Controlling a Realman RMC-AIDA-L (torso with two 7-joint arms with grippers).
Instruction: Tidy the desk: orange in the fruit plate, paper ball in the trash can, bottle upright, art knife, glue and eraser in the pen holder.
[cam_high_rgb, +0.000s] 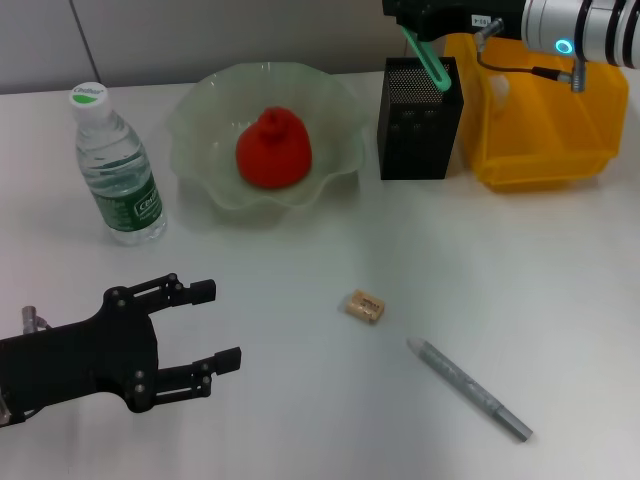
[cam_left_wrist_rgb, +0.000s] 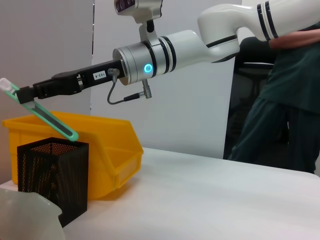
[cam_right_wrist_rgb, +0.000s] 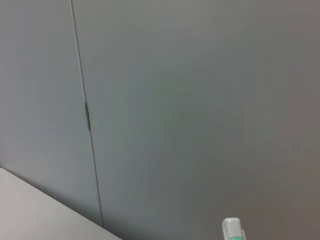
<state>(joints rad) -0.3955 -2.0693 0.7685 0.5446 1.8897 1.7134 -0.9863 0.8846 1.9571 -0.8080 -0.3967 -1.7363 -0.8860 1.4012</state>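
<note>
The left gripper (cam_high_rgb: 205, 325) lay parked at the desk's (cam_high_rgb: 560, 290) near-left corner, fingers apart. The right gripper (cam_high_rgb: 412, 22), clamped on the knife (cam_high_rgb: 428, 58), slanted it over the holder (cam_high_rgb: 418, 118); tilted so, it might catch the rim.

A: What's cut off?
B: The right gripper (cam_high_rgb: 405, 22) runs past the head view's top edge, so its grip on the green art knife (cam_high_rgb: 428, 58) is unclear.
A: And the knife's tip?
B: In plain view above the pen holder (cam_high_rgb: 418, 125)
</note>
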